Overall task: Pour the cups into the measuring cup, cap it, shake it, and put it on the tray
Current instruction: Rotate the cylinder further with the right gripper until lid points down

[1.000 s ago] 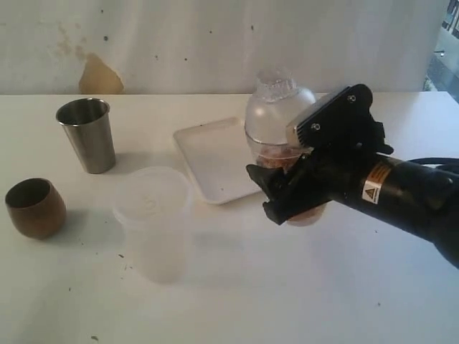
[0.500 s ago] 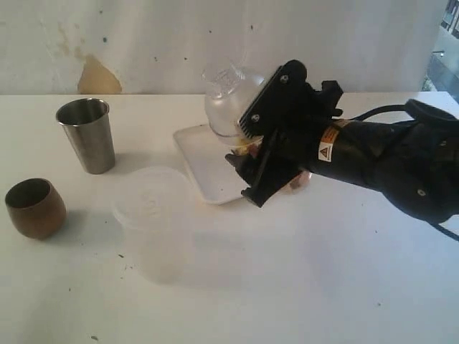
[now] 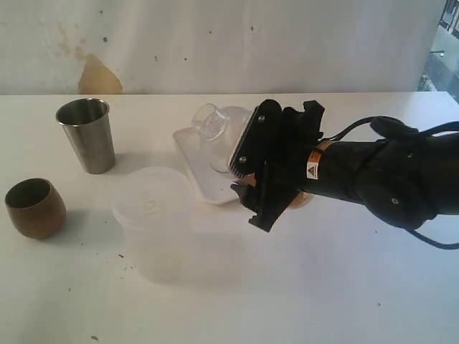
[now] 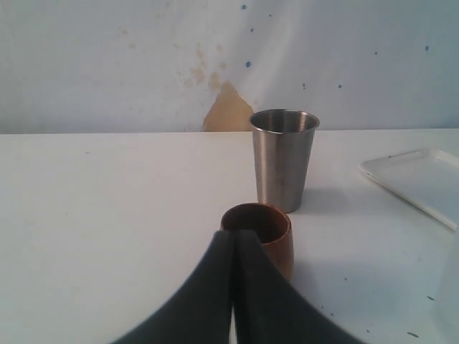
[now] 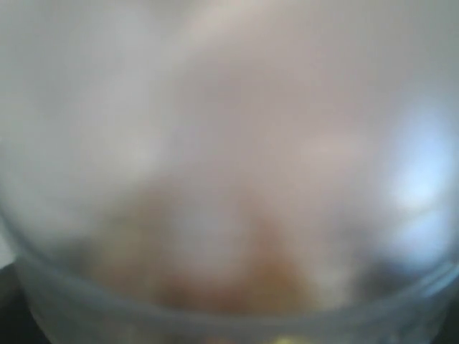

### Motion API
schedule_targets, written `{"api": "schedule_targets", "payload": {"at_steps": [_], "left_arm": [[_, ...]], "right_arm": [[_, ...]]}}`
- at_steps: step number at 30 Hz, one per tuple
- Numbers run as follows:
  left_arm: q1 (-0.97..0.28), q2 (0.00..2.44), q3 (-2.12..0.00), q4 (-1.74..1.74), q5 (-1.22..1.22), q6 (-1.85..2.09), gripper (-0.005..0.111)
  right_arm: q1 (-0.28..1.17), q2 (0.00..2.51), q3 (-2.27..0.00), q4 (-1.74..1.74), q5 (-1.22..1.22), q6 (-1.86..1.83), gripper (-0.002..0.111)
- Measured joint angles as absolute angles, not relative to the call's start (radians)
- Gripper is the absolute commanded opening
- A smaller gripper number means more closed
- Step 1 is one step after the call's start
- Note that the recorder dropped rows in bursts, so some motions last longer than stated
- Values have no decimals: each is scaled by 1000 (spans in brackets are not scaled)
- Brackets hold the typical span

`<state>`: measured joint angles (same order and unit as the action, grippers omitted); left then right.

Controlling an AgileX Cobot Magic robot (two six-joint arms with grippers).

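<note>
My right gripper (image 3: 249, 170) is shut on the measuring cup (image 3: 224, 143), a clear capped tumbler. The cup is tipped over to the left, its domed cap above the tray (image 3: 192, 159). In the right wrist view the measuring cup (image 5: 229, 215) fills the picture as a blur with brownish contents. The steel cup (image 3: 87, 135) stands upright at the far left. The brown wooden cup (image 3: 34, 208) sits nearer, at the left edge. My left gripper (image 4: 235, 235) is shut and holds nothing, high above the table and well back from the wooden cup (image 4: 267, 231), with the steel cup (image 4: 284, 159) behind it.
A frosted lidded plastic container (image 3: 154, 222) stands in front of the tray, close to the left of the right gripper. One corner of the tray (image 4: 423, 183) shows in the left wrist view. A stained wall runs along the table's far edge.
The right gripper has swung the capped measuring cup from upright down to the left, so it now lies tilted over the tray. The cups and the container have not moved.
</note>
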<state>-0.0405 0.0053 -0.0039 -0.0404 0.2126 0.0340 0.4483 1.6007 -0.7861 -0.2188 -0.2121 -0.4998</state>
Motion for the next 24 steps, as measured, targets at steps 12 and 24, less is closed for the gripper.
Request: {"api": "schedule_targets", "payload": {"at_steps": [12,24], "left_arm": [[-41,5,-4,-40,213,34,0],[-41,5,-4,-40,213,34,0]], "right_arm": [[448,1621,-927,-219,-100,-673,0],[455,1631,-948,-219,-54,-850,0]]}}
